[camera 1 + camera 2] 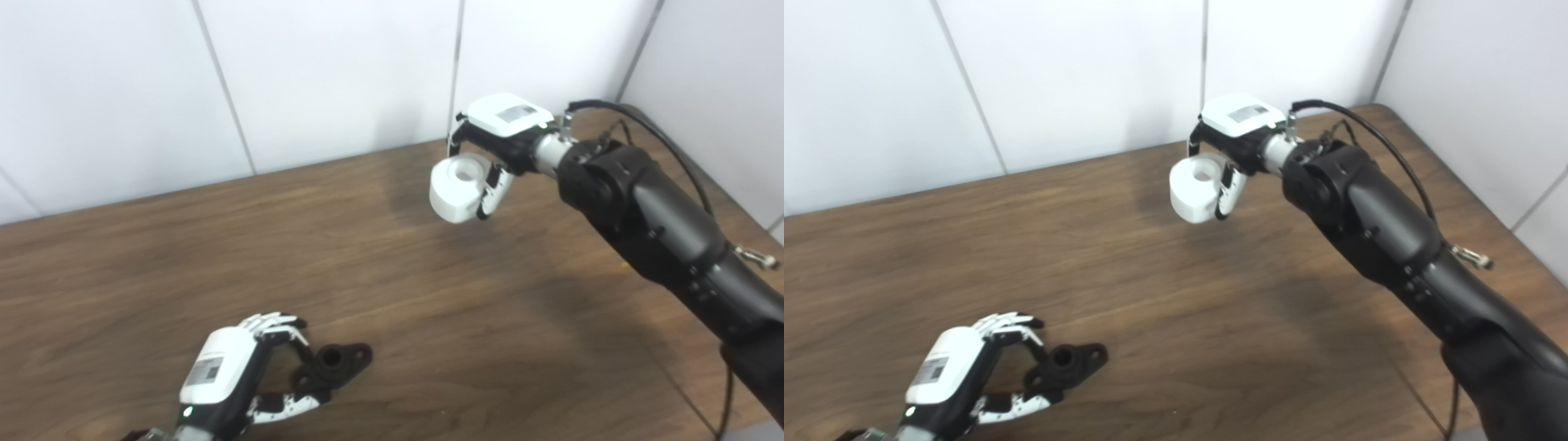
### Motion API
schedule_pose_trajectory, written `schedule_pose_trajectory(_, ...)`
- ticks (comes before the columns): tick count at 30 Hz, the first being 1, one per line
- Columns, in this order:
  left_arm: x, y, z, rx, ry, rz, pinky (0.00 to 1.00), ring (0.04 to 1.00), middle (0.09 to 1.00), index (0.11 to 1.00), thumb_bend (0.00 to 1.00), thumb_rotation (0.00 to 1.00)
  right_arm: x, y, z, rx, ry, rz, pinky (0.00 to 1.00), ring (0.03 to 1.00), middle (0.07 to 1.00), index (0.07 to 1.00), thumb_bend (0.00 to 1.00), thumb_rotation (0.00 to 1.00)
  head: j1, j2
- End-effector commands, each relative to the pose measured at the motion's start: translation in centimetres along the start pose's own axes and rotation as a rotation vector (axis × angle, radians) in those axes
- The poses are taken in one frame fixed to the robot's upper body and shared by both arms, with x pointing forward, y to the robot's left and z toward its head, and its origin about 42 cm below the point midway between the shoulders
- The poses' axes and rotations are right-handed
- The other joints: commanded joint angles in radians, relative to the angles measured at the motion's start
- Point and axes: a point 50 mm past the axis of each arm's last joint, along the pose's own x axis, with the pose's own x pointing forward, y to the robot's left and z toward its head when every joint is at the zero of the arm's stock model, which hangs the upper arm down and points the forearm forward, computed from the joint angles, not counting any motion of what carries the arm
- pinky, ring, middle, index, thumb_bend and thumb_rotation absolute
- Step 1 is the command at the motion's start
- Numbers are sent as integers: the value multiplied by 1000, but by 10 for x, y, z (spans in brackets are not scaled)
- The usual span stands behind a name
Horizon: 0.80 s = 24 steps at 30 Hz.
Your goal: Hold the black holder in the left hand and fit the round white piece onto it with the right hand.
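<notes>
Dark wood-grain table point(429, 294) against white panelled walls point(331, 73).

both cameras sit side by side up at head height, looking steeply down and forward over the wooden worktop point(392, 257) toward the white panelled wall point(337, 73). the right eye stands slightly rightward, showing more of the corner; otherwise both share nearly the whole worktop at middling range.

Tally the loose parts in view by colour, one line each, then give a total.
Black: 1, the black holder, on the table with the left hand closed around its near end.
White: 1, the round white piece, held off the table in the right hand.
Total: 2
</notes>
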Motion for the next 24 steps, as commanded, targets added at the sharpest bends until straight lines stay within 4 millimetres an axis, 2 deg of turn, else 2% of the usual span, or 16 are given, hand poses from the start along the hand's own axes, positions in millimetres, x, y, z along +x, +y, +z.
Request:
schedule_pose_trajectory(1,-6,-27,-4,-14,60,-124,839,825,769,487,520,46,-6,-22,17,-42,-75,-69,947,928,802,486,523,136,12,5)
schedule_pose_trajectory(10,1,-34,7,-17,59,-123,870,839,777,487,520,47,-25,-18,56,-54,-248,-59,942,925,809,484,523,136,101,56)
schedule_pose_trajectory(20,9,-33,15,-13,61,-127,876,845,790,487,521,49,-33,-16,75,-47,-317,-45,983,919,815,485,523,143,151,112)
schedule_pose_trajectory(24,13,-33,17,-12,58,-123,871,841,784,487,521,49,-35,-18,81,-46,-346,-46,993,918,812,485,523,143,160,145)
